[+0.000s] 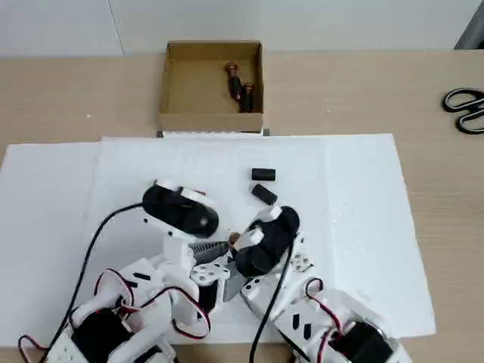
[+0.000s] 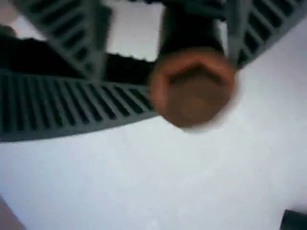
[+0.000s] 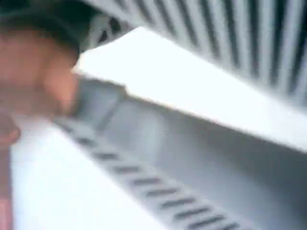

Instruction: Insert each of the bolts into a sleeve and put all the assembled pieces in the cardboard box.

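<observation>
Both arms meet over the middle of the white sheet [image 1: 355, 197]. A copper bolt [image 1: 234, 239] is held between them. Its round head [image 2: 192, 91] faces the left wrist camera, with a black sleeve [image 2: 192, 26] behind it. My left gripper [image 1: 221, 248] is open around the bolt. My right gripper [image 1: 240, 240] closes on the sleeve end, beside the copper blur [image 3: 33, 76]. Two loose black sleeves [image 1: 262, 175] [image 1: 264, 193] lie just beyond the grippers. The cardboard box [image 1: 212, 121] at the back holds two assembled pieces [image 1: 233, 76] [image 1: 246, 97].
Black-handled scissors [image 1: 465, 110] lie on the wooden table at the far right. The sheet stretches bare to the left and right of the arms. Cables trail from both arm bases along the near edge.
</observation>
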Controlling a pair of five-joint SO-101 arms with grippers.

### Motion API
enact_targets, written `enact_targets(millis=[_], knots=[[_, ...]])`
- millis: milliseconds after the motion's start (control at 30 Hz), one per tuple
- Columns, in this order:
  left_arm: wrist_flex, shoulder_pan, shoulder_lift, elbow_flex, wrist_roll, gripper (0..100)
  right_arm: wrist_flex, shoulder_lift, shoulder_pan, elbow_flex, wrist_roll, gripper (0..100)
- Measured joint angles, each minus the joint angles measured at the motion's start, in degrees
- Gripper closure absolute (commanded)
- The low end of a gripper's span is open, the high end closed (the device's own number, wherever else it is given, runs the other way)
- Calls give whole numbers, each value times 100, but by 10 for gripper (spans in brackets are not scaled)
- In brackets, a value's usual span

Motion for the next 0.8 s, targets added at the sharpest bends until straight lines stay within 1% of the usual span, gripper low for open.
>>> enact_targets(millis=[167,433,500,600,667,733,800], knots=[[70,-114,0,-18,-9,787,0,18,0,0,0,996],[378,-132,53,-510,-18,795,-9,-62,0,-26,0,996],[378,-167,9,-695,-114,849,-9,26,9,-18,0,996],[378,-457,0,-853,-281,1000,-9,18,18,-26,0,996],[378,-721,0,-897,-457,979,-9,26,158,-26,0,996],[378,-1002,0,-897,-615,997,-9,18,316,-26,0,996],[378,-1310,0,-897,-712,994,-9,18,448,-26,0,996]])
